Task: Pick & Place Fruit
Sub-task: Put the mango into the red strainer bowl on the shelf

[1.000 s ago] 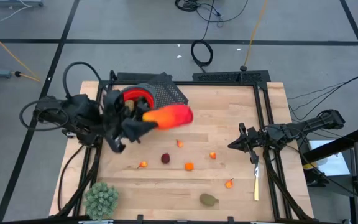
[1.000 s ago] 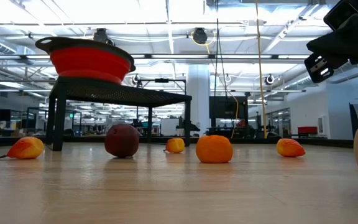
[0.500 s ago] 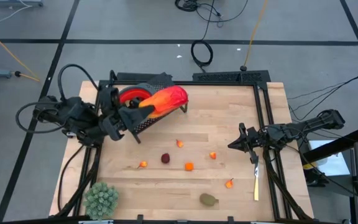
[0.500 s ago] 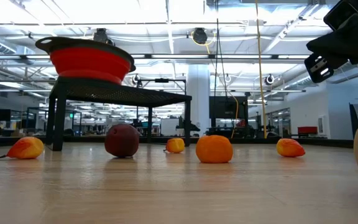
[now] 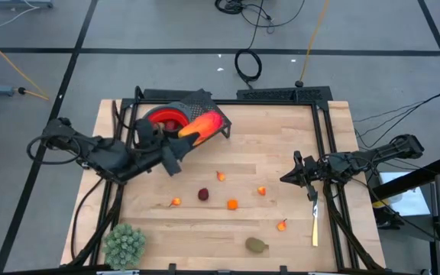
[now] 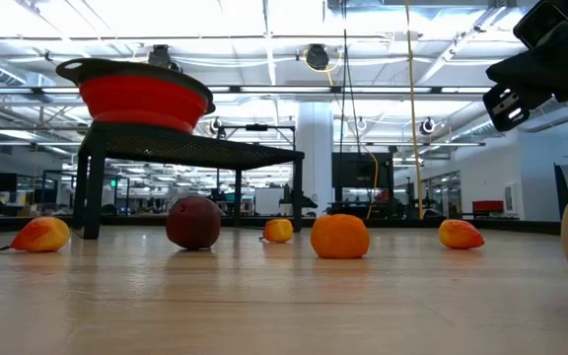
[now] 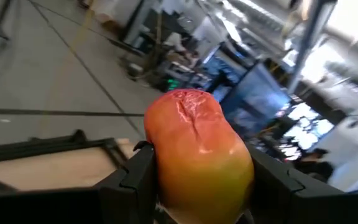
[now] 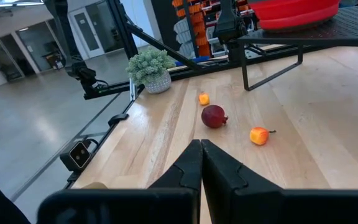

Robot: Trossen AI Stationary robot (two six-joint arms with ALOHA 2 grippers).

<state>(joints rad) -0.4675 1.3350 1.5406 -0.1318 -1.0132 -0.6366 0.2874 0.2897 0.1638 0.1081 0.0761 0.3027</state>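
Note:
My left gripper (image 5: pixel 183 137) holds the longer red-orange-yellow fruit (image 5: pixel 202 124), above the right rim of the red bowl (image 5: pixel 163 118) that sits on a black mesh stand (image 5: pixel 205 107). In the left wrist view the fruit (image 7: pixel 197 155) fills the gap between the fingers. Small orange pieces (image 5: pixel 232 204), a dark red ball (image 5: pixel 203 194) and a brownish-green oval (image 5: pixel 257 244) lie on the wooden table. My right gripper (image 5: pixel 295 174) waits shut over the table's right side, with nothing in it (image 8: pixel 201 155). My left gripper pinches the long fruit's yellow-green end (image 7: pixel 185 196) between its two fingers (image 7: pixel 135 177). The fingers come level from the table's left and lie along the fruit. Its red end (image 5: pixel 216 121) sticks out past the fingertips. The fruit is lifted clear, over the bowl and stand.
A pale green spiky plant (image 5: pixel 124 244) stands at the near left corner. A yellow strip (image 5: pixel 314 221) lies near the right edge. In the low view the bowl (image 6: pixel 141 96) stands high on its stand (image 6: pixel 190 148), with fruit (image 6: pixel 340 237) on the table in front.
My left gripper has carried the long fruit from over the table's middle toward the far edge, over the bowl's stand. Its wrist has turned and it has sunk a little. The fruit stays in the hold, its red end now pointing toward the far right.

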